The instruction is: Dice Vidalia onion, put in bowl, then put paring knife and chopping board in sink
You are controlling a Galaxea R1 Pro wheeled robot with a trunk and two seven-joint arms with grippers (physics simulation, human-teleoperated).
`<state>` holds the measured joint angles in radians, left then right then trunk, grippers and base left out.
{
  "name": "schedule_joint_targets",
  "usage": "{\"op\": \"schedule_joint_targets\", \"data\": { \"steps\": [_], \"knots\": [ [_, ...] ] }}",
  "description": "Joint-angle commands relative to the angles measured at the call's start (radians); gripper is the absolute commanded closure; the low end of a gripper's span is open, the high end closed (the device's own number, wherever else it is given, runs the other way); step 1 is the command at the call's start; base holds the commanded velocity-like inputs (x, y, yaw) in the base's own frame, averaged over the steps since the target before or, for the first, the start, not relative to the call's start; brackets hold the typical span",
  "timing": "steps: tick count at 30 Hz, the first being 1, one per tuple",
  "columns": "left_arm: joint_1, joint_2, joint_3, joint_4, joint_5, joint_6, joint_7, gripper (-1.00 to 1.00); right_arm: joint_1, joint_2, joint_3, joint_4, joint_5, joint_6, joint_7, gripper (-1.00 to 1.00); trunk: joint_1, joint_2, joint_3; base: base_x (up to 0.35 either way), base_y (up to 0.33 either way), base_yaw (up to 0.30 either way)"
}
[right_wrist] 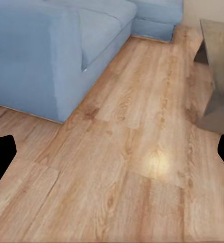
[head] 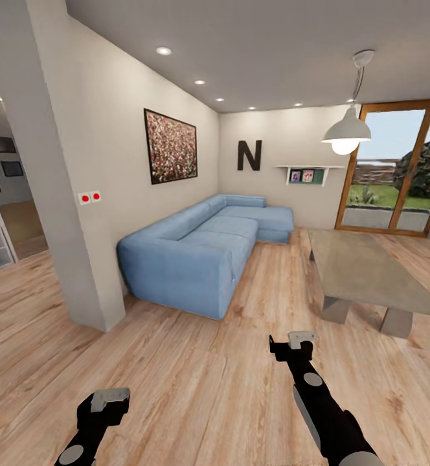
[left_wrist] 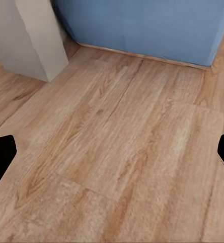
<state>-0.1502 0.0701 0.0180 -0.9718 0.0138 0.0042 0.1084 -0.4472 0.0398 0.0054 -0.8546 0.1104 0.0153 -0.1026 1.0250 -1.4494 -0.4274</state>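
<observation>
Head view: living room with a light wooden plank floor (head: 176,362). A long blue L-shaped upholstered sofa (head: 202,249) stands along the white wall, which bears a dark-framed speckled picture (head: 170,146) and a black letter N (head: 248,155). A low grey rectangular coffee table (head: 361,272) stands well apart from the sofa, under a white dome pendant lamp (head: 346,133). A white square pillar (head: 59,194) stands just beside the sofa's near end. Left gripper (head: 108,404) and right gripper (head: 297,346) hang over bare floor; wrist views show black fingertips (left_wrist: 1,154) (right_wrist: 1,152) spread wide, holding nothing. No task object is visible.
</observation>
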Motion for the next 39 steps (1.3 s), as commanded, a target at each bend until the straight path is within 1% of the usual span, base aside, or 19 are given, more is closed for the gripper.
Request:
{"op": "schedule_joint_targets", "data": {
  "steps": [1,15,39],
  "knots": [
    [0.000,0.000,-0.001,-0.001,0.001,0.000,0.004,-1.00,-0.001,0.001,0.001,0.000,0.011,0.002,-0.005,-1.00,0.000,-0.001,0.000,0.000,0.000,-0.239],
    [0.000,0.000,0.000,-0.001,0.001,0.001,0.004,-1.00,-0.001,0.001,0.001,0.000,0.010,0.002,-0.005,-1.00,0.000,-0.001,0.011,0.000,0.000,-0.242],
    [0.000,0.000,0.000,-0.001,0.000,0.002,0.004,-1.00,-0.001,0.001,0.001,0.000,0.009,0.002,-0.005,-1.00,0.000,-0.001,0.012,0.000,0.000,-0.243]
  ]
}}
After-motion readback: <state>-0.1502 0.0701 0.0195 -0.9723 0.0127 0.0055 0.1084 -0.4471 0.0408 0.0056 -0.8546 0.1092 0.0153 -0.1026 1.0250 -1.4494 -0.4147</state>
